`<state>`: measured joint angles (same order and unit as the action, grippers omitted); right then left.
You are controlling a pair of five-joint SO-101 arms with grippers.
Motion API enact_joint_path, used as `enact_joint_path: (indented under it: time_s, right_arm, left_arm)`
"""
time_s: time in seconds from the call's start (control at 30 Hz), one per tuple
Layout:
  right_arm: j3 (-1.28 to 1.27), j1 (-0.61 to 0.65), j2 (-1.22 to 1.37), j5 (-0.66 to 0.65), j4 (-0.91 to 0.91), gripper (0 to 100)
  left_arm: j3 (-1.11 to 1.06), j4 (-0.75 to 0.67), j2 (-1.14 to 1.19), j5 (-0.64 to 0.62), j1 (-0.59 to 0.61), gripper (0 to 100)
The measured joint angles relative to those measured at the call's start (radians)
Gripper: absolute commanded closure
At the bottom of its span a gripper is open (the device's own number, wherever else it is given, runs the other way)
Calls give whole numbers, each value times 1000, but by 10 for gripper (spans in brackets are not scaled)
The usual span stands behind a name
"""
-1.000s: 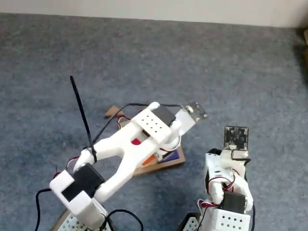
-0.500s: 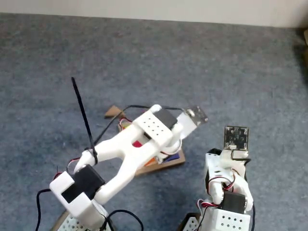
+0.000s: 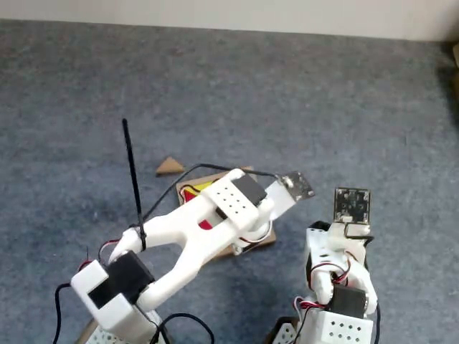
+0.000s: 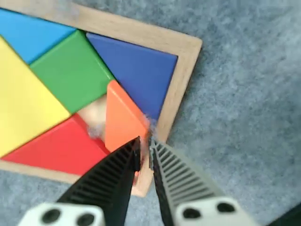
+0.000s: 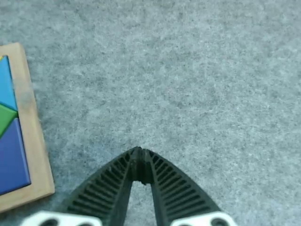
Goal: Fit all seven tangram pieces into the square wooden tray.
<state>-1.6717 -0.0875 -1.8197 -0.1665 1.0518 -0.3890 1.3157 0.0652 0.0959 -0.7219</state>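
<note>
- Step in hand, as I judge it: bedding the orange triangle (image 4: 121, 117) into the square wooden tray (image 4: 186, 56), near the tray's corner beside the dark blue triangle (image 4: 138, 70).
- The left tool (image 4: 145, 149) sits over the orange triangle's tip, right at the tray's rim. Its fingers are drawn almost together with a hairline slit between them, and nothing is visibly pinched.
- Also inside the tray are the light blue piece (image 4: 33, 30), green square (image 4: 70, 70), yellow triangle (image 4: 23, 103) and red triangle (image 4: 61, 150).
- A patch of bare tray floor (image 4: 94, 115) shows between the orange, green and red pieces.
- A small brown triangle (image 3: 169, 166) lies on the grey bench (image 5: 188, 70) outside the tray, apart from its far corner.
- The right tool (image 5: 140, 165) hangs over the bench beside the tray's rim, fingertips touching and holding nothing.
- Next move, probably: nudge the orange triangle flush against its neighbours, then fetch the brown triangle. This calls for a low, gentle push that does not shift the tray.
</note>
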Motion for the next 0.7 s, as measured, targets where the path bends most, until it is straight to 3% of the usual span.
enact_joint_path:
  time_s: [0.33,0.7]
  right_arm:
    - [0,0,0,0,0,993]
    - [0,0,0,0,0,993]
  left_arm:
    - [87,41,-68,0,71,944]
    - [87,-43,144,-2,80,944]
